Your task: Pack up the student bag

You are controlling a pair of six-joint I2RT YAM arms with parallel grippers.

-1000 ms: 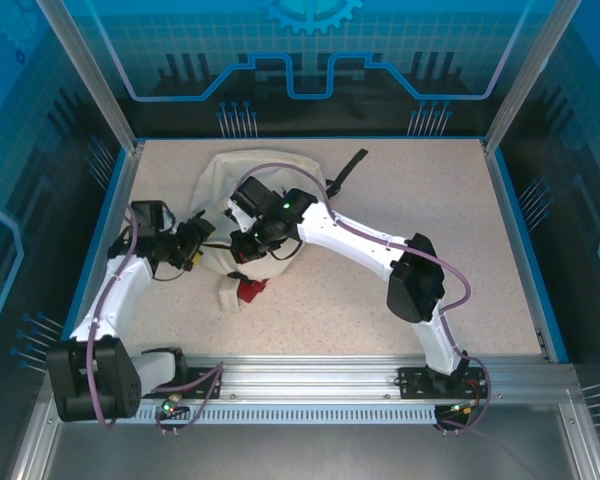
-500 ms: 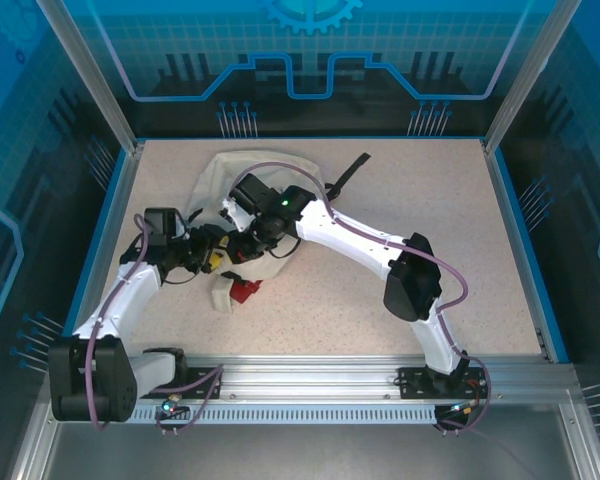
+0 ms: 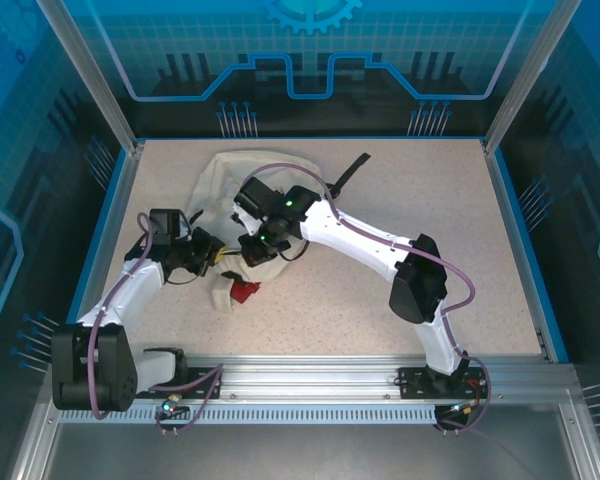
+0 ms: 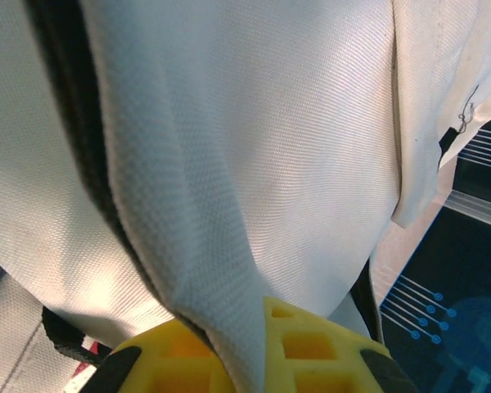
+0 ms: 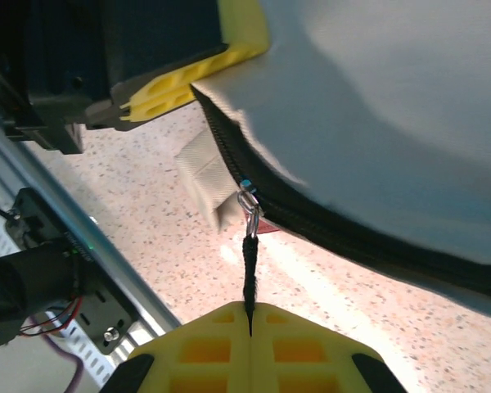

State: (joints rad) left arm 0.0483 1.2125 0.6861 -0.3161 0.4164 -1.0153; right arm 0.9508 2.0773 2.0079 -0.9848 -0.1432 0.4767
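Opening the zipper, seemingly: the student bag (image 3: 220,172) lies far-left on the counter (image 3: 410,220), left hand (image 4: 250,360) pinching its fabric fold, right hand (image 5: 250,336) pinching the zipper pull cord (image 5: 248,262). Next, probably draw the cord along the zipper while the fold stays braced.

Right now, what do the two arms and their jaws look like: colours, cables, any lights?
Both the left arm and the right arm have white shells with bulky black joint housings. A purple cable runs along each. A small green light glows near the right wrist. The jaws are yellow, moulded with a grid of square pockets, on black mounts.
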